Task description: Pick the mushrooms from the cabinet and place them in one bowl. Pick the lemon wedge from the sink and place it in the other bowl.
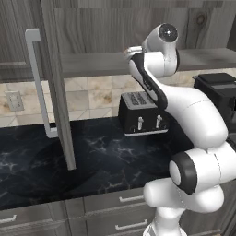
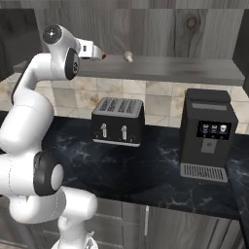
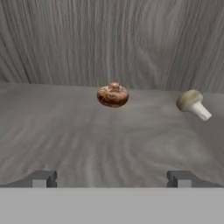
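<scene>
The pincer (image 3: 112,178) gapes wide, dark fingertips (image 3: 43,178) spread apart with nothing between them, aimed into the open grey wood-grain cabinet (image 1: 60,92). Ahead on the cabinet's shelf (image 3: 87,140) sits a squat, glossy brown mushroom (image 3: 113,95), cap domed, stem nub up. Well to its right lies a tan mushroom (image 3: 193,103), tipped over, pale stem pointing outward. Below, a black toaster (image 2: 118,121) stands on the dark marbled surface (image 1: 101,156).
</scene>
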Robot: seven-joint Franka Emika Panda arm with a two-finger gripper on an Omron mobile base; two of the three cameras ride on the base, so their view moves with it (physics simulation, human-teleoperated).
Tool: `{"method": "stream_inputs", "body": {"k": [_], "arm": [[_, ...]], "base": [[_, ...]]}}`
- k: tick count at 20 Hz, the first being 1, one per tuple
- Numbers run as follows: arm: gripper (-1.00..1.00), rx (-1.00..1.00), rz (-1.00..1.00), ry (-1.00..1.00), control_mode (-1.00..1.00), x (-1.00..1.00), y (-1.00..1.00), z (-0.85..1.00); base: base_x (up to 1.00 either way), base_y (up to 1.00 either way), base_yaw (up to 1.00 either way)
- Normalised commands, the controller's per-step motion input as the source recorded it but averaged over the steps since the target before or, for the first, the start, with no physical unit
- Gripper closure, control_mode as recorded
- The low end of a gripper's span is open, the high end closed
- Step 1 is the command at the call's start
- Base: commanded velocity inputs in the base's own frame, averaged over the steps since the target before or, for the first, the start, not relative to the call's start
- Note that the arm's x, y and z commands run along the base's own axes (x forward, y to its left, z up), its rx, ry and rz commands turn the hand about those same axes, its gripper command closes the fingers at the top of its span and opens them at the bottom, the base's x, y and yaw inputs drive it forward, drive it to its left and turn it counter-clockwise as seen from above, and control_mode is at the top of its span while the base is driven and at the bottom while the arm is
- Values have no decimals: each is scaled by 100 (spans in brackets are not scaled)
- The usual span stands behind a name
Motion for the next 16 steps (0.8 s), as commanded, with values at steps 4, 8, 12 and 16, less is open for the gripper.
{"method": "stream_inputs", "body": {"k": [4,8,12,16], "arm": [[-100,0,0,2,-100,47,5,0],[-100,-1,0,0,-100,46,0,-1],[-100,-1,0,2,-100,55,0,-3],[-100,0,-1,1,-100,52,0,-10]], "base": [[0,0,0],[0,0,0],[0,0,0],[0,0,0]]}}
